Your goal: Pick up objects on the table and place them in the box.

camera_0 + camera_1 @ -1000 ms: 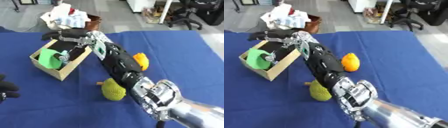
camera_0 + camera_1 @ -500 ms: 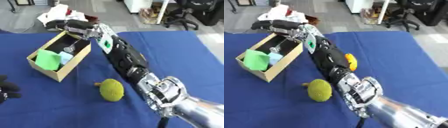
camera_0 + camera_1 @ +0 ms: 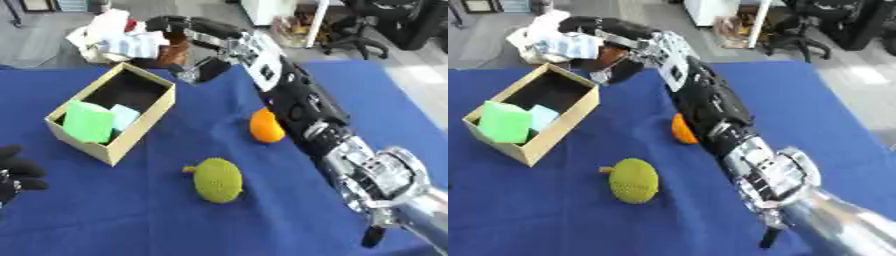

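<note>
Blue-covered table [image 3: 175,220] bearing an open cardboard box [image 3: 140,130] at left, a bumpy yellow-green fruit [image 3: 216,180] near the centre front, and an orange fruit [image 3: 265,127] beyond it.

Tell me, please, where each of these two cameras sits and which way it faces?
Left eye view: in the robot's head, looking down at the blue table; shows the right arm reaching to the far edge beyond the box, and the left hand at the lower left edge.
Right eye view: beside it, same downward gaze, scene shifted left; only the right arm and right hand show.
Shared: box, orange fruit, green bumpy fruit, right arm.
</note>
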`<state>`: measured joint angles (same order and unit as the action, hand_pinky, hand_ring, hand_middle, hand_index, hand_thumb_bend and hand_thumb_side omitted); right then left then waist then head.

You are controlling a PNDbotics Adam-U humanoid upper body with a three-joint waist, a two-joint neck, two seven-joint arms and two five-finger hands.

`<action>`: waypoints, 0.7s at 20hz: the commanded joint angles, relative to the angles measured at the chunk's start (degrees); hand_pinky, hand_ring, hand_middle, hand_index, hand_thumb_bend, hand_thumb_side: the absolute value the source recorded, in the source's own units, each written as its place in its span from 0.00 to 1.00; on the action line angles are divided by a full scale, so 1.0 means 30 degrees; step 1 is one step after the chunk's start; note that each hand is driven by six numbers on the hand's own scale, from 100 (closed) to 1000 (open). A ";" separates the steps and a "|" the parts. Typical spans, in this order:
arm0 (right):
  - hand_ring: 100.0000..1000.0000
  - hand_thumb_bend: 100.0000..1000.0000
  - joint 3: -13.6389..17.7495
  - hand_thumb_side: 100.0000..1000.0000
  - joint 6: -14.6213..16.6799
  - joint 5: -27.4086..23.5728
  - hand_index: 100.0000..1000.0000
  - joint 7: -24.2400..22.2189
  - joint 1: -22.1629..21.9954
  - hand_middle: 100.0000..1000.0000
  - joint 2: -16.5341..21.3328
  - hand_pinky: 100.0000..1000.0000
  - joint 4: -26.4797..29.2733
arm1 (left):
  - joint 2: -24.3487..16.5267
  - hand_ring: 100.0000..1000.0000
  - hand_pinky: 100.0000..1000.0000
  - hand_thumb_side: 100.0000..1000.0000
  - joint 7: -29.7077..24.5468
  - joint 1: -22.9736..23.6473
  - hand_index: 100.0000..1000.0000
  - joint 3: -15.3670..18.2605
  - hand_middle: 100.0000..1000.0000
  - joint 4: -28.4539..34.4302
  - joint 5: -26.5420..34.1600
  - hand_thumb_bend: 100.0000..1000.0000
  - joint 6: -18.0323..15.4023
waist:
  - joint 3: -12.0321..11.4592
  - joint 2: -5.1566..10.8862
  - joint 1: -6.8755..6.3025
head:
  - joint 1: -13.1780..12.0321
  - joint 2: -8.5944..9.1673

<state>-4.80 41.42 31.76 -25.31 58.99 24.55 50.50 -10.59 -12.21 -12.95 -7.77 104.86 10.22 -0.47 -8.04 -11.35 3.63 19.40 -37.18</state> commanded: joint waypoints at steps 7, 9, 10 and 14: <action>0.93 0.00 0.0029 0.32 0.3305 -0.4439 1.00 -0.6250 -0.3663 0.96 0.4087 0.90 0.3485 | -0.0448 0.62 0.58 0.84 0.0432 0.0101 0.79 0.0460 0.55 0.0175 -0.0265 0.00 -0.0103 | 0.0497 0.0234 0.0059 | -0.0382 0.0155; 0.93 0.00 0.0153 0.40 0.3089 -0.4338 1.00 -0.6642 -0.4336 0.96 0.4350 0.90 0.3343 | -0.0447 0.61 0.58 0.84 0.0454 0.0110 0.79 0.0477 0.55 0.0177 -0.0268 0.00 -0.0112 | 0.0534 0.0253 0.0052 | -0.0402 0.0169; 0.93 0.00 0.0199 0.45 0.3009 -0.4177 1.00 -0.6779 -0.4595 0.96 0.4424 0.90 0.3211 | -0.0449 0.61 0.58 0.84 0.0468 0.0116 0.79 0.0486 0.55 0.0175 -0.0268 0.00 -0.0114 | 0.0548 0.0255 0.0047 | -0.0410 0.0172; 0.93 0.00 0.0167 0.58 0.2930 -0.3135 1.00 -0.7010 -0.5548 0.95 0.4522 0.90 0.2514 | -0.0460 0.61 0.58 0.84 0.0491 0.0144 0.79 0.0495 0.55 0.0167 -0.0284 0.00 -0.0111 | 0.0599 0.0234 0.0022 | -0.0406 0.0147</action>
<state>-4.94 35.46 21.43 -31.28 41.62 35.70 58.05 -11.06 -10.95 -12.13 -6.77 104.83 9.55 -0.74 -6.33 -11.35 3.63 18.24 -37.18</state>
